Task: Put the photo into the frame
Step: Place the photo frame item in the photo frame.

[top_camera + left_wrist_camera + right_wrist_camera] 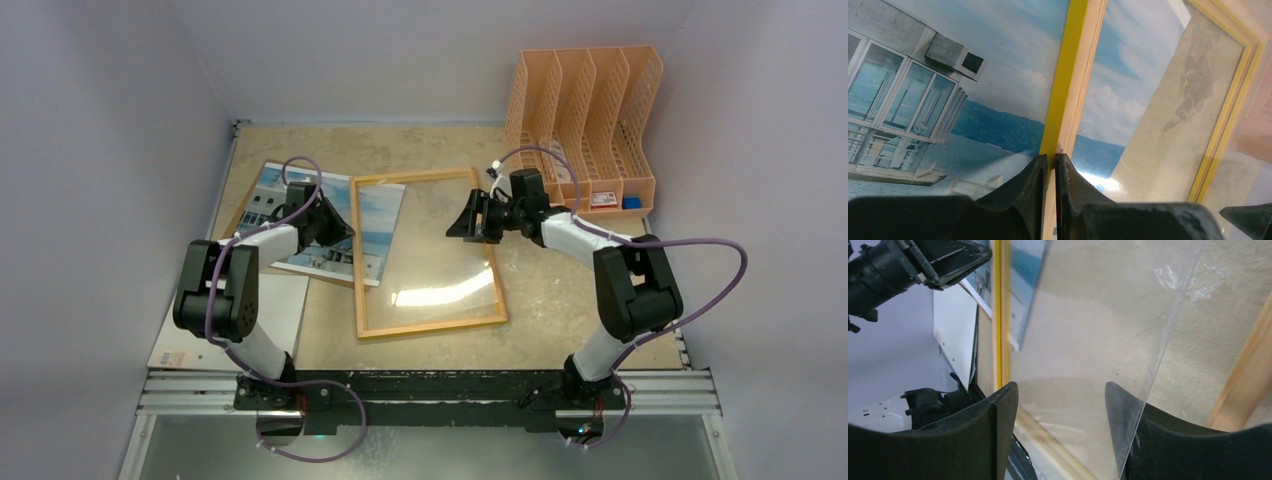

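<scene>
Glossy paper photo, smooth wooden frame

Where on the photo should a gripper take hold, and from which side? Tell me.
Take the photo by its far left corner, probably, coming from the left: it lies flat, and its right part sits under the frame's left rail, which the left gripper pinches.

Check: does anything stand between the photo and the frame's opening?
Yes. The left rail of the frame, pinched by the left tool, lies across the photo, and a clear sheet covers the opening.
</scene>
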Controlling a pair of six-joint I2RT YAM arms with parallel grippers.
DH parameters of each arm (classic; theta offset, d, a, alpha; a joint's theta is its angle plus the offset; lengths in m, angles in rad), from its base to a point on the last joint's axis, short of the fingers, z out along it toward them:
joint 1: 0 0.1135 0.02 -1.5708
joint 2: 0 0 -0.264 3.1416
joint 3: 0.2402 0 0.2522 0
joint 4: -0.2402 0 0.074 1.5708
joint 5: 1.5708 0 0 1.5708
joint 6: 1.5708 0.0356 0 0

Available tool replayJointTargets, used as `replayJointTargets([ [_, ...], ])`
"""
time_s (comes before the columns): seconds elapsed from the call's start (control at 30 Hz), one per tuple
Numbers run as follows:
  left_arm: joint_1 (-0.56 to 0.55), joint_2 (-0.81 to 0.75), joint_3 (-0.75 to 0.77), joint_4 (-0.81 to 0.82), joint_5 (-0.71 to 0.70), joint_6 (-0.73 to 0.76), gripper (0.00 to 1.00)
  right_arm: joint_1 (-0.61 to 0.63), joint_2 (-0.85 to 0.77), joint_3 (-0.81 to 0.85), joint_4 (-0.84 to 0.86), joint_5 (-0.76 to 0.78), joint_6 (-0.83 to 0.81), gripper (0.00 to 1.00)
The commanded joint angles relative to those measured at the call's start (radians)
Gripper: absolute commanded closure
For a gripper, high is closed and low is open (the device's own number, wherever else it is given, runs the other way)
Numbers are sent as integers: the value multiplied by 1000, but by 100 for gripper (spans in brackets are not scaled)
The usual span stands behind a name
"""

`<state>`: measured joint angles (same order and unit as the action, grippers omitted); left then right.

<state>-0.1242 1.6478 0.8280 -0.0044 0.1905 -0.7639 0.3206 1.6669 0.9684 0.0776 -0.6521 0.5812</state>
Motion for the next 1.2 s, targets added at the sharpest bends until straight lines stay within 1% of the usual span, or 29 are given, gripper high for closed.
replayJointTargets([
  [0.0, 0, 21, 23, -29, -5, 25, 85, 6, -35, 35, -51, 77, -54, 32],
  [0.2, 0, 23, 23, -33, -6, 25, 85, 10, -44, 38, -98, 154, -73, 29],
  [0.37, 0, 23, 23, -40, -17, 29, 85, 12, -80, 38, -146, 265, -101, 27],
  [0.6, 0, 19, 19, -42, -16, 26, 84, 12, -95, 37, -212, 436, -124, 27],
  [0.73, 0, 18, 18, -42, -9, 22, 81, 13, -112, 28, -232, 561, -130, 27],
  [0.83, 0, 25, 14, -39, -2, 19, 79, 12, -120, 12, -222, 625, -129, 27],
  [0.97, 0, 34, 5, -24, 26, 11, 77, 13, -113, -6, -188, 650, -128, 25],
  [1.17, 0, 30, -6, -18, 68, 1, 77, 12, -62, -18, -164, 602, -133, 25],
])
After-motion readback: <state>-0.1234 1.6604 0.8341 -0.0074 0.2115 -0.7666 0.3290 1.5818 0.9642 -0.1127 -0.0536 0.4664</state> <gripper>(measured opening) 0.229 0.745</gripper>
